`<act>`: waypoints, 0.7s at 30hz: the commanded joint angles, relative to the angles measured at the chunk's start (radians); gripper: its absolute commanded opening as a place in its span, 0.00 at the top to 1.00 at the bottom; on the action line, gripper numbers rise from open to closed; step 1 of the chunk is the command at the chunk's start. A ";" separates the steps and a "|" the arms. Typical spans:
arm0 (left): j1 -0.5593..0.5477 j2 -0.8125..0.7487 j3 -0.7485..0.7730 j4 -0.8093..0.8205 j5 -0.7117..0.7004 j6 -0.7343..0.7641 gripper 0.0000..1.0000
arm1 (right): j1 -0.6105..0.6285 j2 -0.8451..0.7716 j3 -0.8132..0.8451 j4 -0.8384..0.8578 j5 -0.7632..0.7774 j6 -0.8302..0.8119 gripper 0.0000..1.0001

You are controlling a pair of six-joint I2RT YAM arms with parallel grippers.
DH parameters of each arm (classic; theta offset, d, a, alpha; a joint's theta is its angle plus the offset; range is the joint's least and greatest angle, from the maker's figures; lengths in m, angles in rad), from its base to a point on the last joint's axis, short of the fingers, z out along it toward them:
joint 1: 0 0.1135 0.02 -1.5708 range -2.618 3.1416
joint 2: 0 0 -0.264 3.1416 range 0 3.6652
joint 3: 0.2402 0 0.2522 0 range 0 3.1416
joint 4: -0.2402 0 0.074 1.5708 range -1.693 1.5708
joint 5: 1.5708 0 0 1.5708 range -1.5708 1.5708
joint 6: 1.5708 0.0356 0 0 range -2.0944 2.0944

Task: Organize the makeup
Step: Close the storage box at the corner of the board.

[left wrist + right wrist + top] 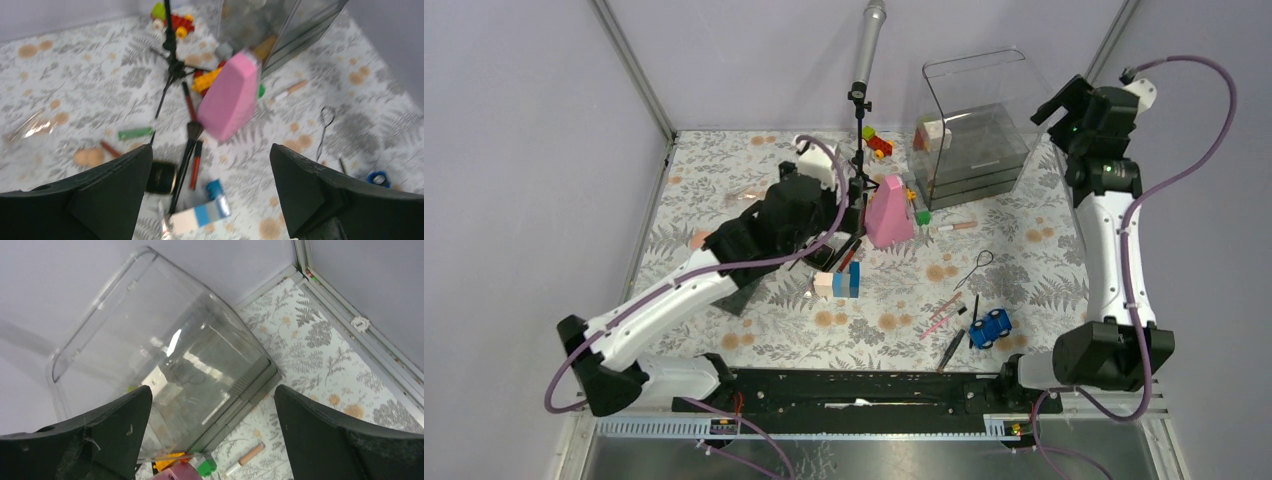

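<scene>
My left gripper (211, 150) hangs open over a cluster of makeup and holds nothing. Under it lie a black compact (161, 177), a black-handled brush (187, 150) and a red pencil (197, 165). Further left are a green tube (136, 133) and a peach sponge (89, 156). In the top view the left gripper (836, 243) sits beside the pink cone (889, 212). My right gripper (1052, 108) is raised at the back right, open and empty (212, 389), facing the clear container (165, 355). A peach-capped pencil (247, 456) lies in front of the container. More pencils (944, 315) lie near the front.
A blue and white block stack (837, 282) stands just in front of the left gripper. A blue toy car (990, 328) sits by the front pencils, a thin wire loop (977, 267) behind it. A microphone stand (860, 130) and toy bricks (876, 142) are at the back.
</scene>
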 commanded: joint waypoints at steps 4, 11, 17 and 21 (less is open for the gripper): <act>-0.003 0.212 0.215 0.244 0.039 0.023 0.01 | -0.095 0.161 0.232 0.003 -0.219 -0.028 0.00; 0.009 0.409 0.296 0.233 -0.079 -0.001 0.01 | -0.161 0.241 0.266 0.092 -0.277 0.023 0.00; 0.014 0.586 0.422 0.195 -0.153 0.011 0.01 | -0.201 0.337 0.345 0.114 -0.383 0.087 0.00; 0.016 0.666 0.484 0.199 -0.146 0.014 0.01 | -0.204 0.359 0.353 0.127 -0.389 0.088 0.00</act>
